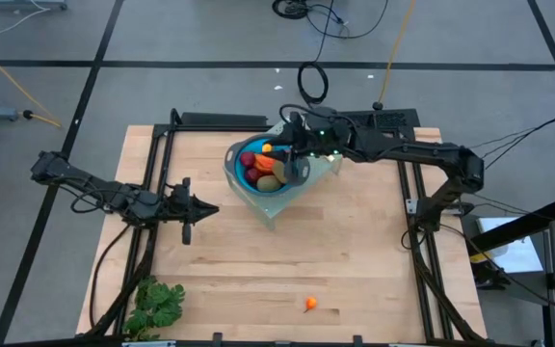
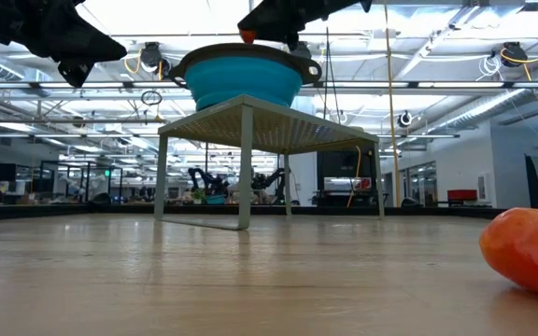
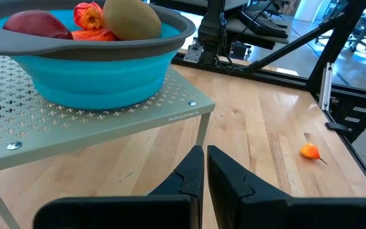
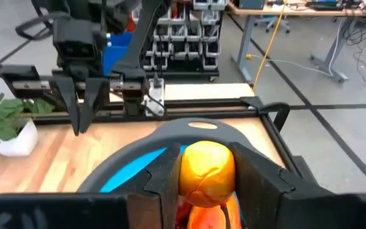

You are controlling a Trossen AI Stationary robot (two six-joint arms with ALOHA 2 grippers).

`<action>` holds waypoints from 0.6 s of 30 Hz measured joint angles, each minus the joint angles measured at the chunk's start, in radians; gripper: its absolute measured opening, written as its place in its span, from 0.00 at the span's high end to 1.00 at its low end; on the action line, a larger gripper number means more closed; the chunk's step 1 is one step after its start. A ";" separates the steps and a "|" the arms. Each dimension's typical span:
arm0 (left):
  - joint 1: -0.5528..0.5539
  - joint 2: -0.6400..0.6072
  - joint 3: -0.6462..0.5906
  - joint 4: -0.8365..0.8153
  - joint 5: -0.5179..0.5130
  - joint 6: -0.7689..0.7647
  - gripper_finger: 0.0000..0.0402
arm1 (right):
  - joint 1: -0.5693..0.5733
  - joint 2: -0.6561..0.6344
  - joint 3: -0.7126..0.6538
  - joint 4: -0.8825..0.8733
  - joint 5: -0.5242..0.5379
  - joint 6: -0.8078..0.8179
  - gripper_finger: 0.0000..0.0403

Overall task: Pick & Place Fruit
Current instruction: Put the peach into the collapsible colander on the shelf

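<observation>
The right gripper (image 4: 205, 175) pinches a small orange fruit (image 4: 206, 166) above the blue bowl (image 1: 258, 188), which sits on a perforated stand (image 3: 75, 121) near the bench's far edge with other fruit inside. Another orange piece (image 1: 310, 305) lies near the near edge. It looks light, smooth and rounded, best gripped across its middle. The left gripper (image 3: 203, 181), pressed together, waits left of the bowl
</observation>
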 joint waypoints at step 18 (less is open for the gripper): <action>0.000 0.000 0.000 -0.001 0.000 0.001 0.95 | -0.005 0.130 0.036 -0.008 -0.004 -0.072 0.71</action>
